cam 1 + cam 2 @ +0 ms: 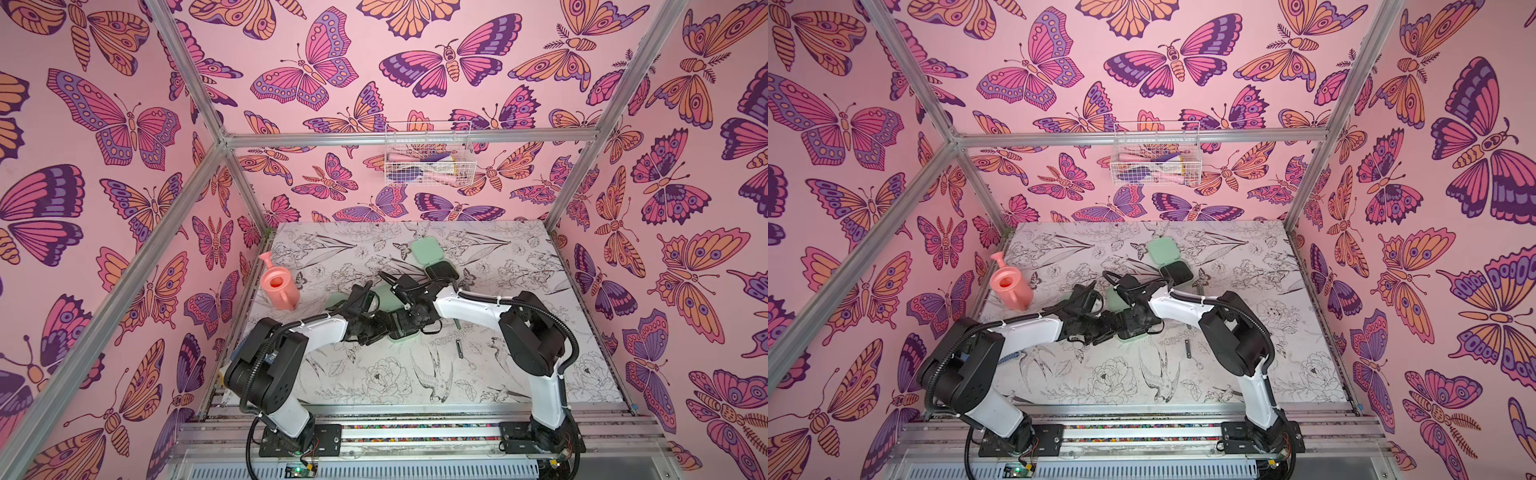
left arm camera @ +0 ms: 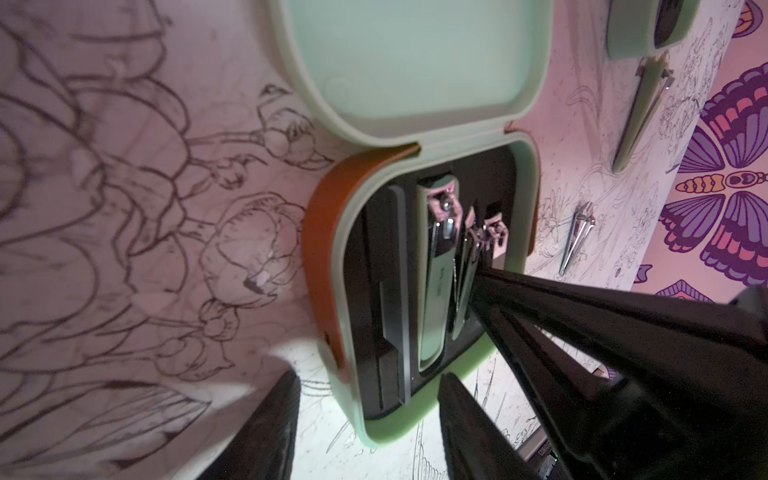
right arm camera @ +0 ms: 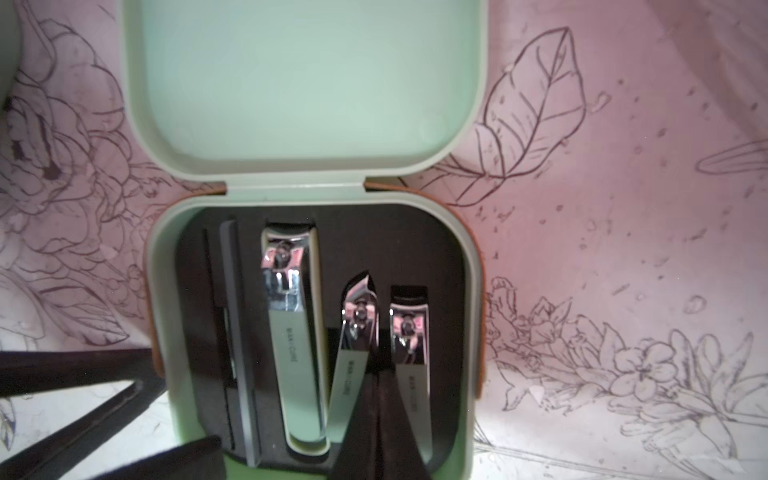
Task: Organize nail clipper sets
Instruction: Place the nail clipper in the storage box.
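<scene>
Your right gripper (image 3: 374,386), tips squeezed together, sits at the slanted clipper (image 3: 357,324) inside the open case (image 3: 160,291) on the bench (image 1: 374,374). Push down softly. Your left gripper (image 2: 369,375), jaws apart, straddles the case corner; hold it steady.

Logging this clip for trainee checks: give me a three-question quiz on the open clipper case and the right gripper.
1. True or false: the mint-green case that the right gripper reaches into has its lid shut.
2. The right gripper's closed tips sit: A) between the slanted clipper and the small clipper; B) on the lid; C) outside the case.
3. How many clippers lie in the case?
Key: 1 false, the lid lies open; 2 A; 3 three, counting the large clipper.
</scene>
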Controlling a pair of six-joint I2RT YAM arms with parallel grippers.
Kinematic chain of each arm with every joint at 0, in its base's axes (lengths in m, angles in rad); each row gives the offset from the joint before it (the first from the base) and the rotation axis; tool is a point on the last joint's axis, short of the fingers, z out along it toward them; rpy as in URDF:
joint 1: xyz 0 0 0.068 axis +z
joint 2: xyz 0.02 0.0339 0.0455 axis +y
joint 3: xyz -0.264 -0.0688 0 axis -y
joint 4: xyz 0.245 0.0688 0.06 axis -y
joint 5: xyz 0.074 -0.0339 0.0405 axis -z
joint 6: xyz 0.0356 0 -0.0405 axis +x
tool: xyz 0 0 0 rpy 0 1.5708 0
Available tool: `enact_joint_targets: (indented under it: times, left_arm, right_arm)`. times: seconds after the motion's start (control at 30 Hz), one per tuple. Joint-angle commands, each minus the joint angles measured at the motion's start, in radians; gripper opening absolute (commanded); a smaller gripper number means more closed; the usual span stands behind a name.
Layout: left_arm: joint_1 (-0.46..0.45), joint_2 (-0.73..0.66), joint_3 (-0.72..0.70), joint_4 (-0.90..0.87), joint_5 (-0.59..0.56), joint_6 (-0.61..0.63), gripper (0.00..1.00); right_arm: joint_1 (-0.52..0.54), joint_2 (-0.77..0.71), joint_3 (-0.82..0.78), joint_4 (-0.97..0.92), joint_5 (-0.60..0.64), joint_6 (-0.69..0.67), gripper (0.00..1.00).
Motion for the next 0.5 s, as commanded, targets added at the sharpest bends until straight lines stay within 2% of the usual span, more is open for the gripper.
enact_joint_targets:
  times: [0.0, 0.47]
  left_arm:
    - [0.006, -0.003, -0.033, -0.042, -0.015, 0.005, 0.56]
    - [0.006, -0.009, -0.030, -0.042, -0.015, 0.005, 0.56]
  right_arm:
    - [0.004, 0.087, -0.056, -0.044, 0.021, 0.016, 0.06]
    - [0.004, 0.005, 0.074, -0.145, 0.068, -0.038, 0.07]
